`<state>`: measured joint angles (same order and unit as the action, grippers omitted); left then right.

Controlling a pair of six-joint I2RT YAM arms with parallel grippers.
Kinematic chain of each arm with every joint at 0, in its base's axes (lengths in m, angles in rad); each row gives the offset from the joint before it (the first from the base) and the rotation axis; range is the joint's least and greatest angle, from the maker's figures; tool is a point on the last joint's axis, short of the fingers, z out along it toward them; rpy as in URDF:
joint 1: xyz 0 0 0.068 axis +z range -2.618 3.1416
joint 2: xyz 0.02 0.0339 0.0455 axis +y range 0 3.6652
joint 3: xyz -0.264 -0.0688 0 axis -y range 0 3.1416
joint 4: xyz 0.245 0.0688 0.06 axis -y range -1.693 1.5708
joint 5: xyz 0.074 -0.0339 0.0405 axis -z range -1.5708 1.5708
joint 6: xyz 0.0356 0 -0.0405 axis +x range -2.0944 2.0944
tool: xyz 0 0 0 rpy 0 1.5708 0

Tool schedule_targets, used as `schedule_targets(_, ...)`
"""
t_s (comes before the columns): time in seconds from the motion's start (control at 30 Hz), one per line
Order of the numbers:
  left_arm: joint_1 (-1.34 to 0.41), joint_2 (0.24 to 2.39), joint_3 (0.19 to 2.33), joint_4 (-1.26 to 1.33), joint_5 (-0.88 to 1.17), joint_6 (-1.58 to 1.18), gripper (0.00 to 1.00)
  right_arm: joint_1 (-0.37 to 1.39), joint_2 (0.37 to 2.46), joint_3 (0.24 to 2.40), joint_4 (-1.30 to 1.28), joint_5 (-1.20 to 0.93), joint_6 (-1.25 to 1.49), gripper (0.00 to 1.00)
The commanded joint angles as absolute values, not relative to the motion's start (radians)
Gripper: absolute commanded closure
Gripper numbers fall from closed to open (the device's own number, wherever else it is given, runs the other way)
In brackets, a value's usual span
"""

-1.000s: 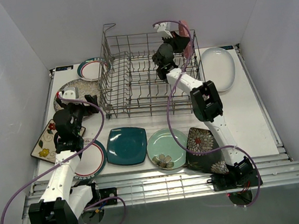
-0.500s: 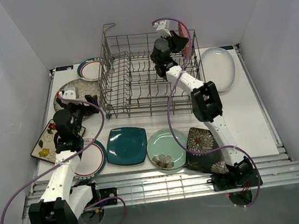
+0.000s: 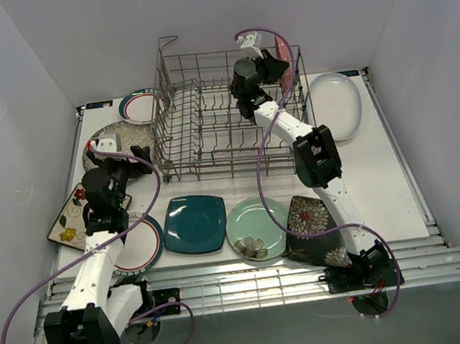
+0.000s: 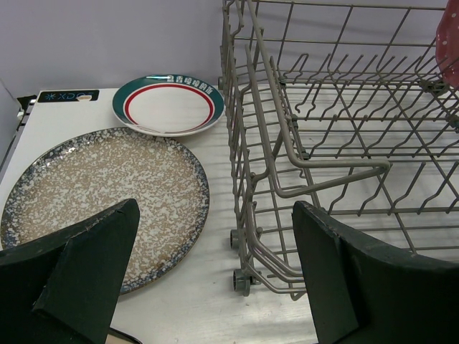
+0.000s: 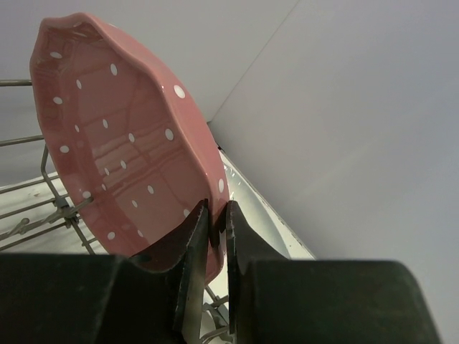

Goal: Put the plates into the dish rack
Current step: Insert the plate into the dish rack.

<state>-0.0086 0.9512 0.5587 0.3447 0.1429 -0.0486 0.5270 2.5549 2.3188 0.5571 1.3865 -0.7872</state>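
The grey wire dish rack stands at the back middle. My right gripper is shut on the rim of the pink scalloped plate, holding it on edge over the rack's back right corner. In the right wrist view the fingers pinch the plate's rim. My left gripper is open and empty, raised beside the rack's left front corner, above the speckled grey plate. A green-and-red-rimmed plate lies behind it.
On the table lie a white oval plate right of the rack, a cream flowered square, a second rimmed plate under my left arm, a teal square, a mint round and a black floral square.
My right gripper has come down slightly over the rack with the pink plate still in its grip. The left arm has not moved.
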Motion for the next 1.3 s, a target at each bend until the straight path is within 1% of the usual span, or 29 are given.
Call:
schedule_targets(0.0,-0.003,0.925,0.569,0.362,0.155,-0.043,0.02,0.552,2.496,2.333,0.618,1.376,-0.707,0.84)
schedule_targets(0.17,-0.003,0.923,0.566,0.362,0.156,-0.043,0.02,0.551,2.482,2.284,0.618,1.393,-0.683,0.78)
schedule_targets(0.43,-0.003,0.922,0.566,0.362,0.158,-0.043,0.02,0.551,2.448,2.195,0.62,1.414,-0.663,0.76)
schedule_targets(0.63,-0.003,0.923,0.566,0.36,0.158,-0.043,0.02,0.549,2.438,2.172,0.618,1.417,-0.647,0.76)
schedule_targets(0.7,-0.003,0.923,0.566,0.36,0.156,-0.043,0.02,0.549,2.437,2.172,0.62,1.417,-0.649,0.68)
schedule_targets(0.73,-0.003,0.923,0.566,0.36,0.158,-0.041,0.02,0.549,2.436,2.172,0.62,1.416,-0.649,0.56)
schedule_targets(0.77,-0.003,0.923,0.566,0.36,0.156,-0.041,0.02,0.548,2.434,2.166,0.62,1.416,-0.649,0.5)
schedule_targets(0.83,-0.003,0.923,0.566,0.36,0.158,-0.041,0.02,0.545,2.422,2.152,0.62,1.414,-0.641,0.44)
schedule_targets(0.97,-0.003,0.922,0.565,0.362,0.158,-0.041,0.02,0.532,2.393,2.108,0.62,1.408,-0.612,0.37)
schedule_targets(1.27,-0.003,0.917,0.565,0.362,0.16,-0.041,0.02,0.503,2.324,2.022,0.618,1.393,-0.571,0.36)
